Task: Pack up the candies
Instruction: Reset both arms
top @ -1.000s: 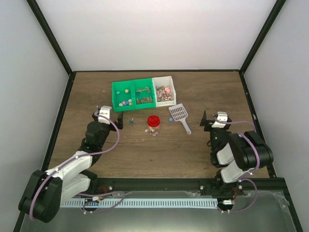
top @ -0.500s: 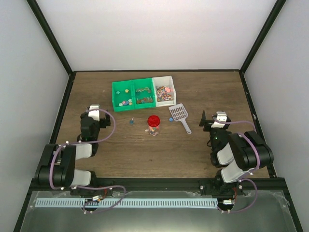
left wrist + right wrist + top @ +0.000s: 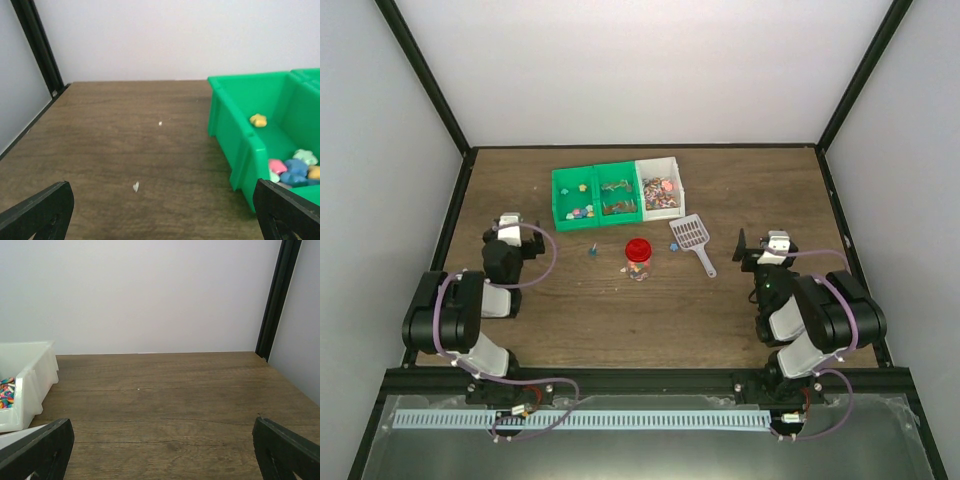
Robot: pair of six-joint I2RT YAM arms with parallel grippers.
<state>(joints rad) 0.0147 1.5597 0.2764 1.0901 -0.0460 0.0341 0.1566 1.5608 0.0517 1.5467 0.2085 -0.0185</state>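
— Where are the sweets, and what are the arms holding?

— The tiny mixed-colour candies (image 3: 661, 192) are heaped in the white plastic bin (image 3: 657, 163), which touches two green plastic bins (image 3: 558, 196) at the far middle of the table. The left gripper (image 3: 160, 212) and right gripper (image 3: 160, 455) both have their jaws spread wide and hold nothing. Each sits well apart from the bins.

— Could the fingers pinch the sweets?

— Probably not: they look hard, light and smooth, so they would likely roll and scatter. I'd take the grey slotted plastic scoop (image 3: 692, 235), just beside the white bin, by its slim handle — then carry it level to the small clear jar with the round red lid (image 3: 638, 258), which is capped.
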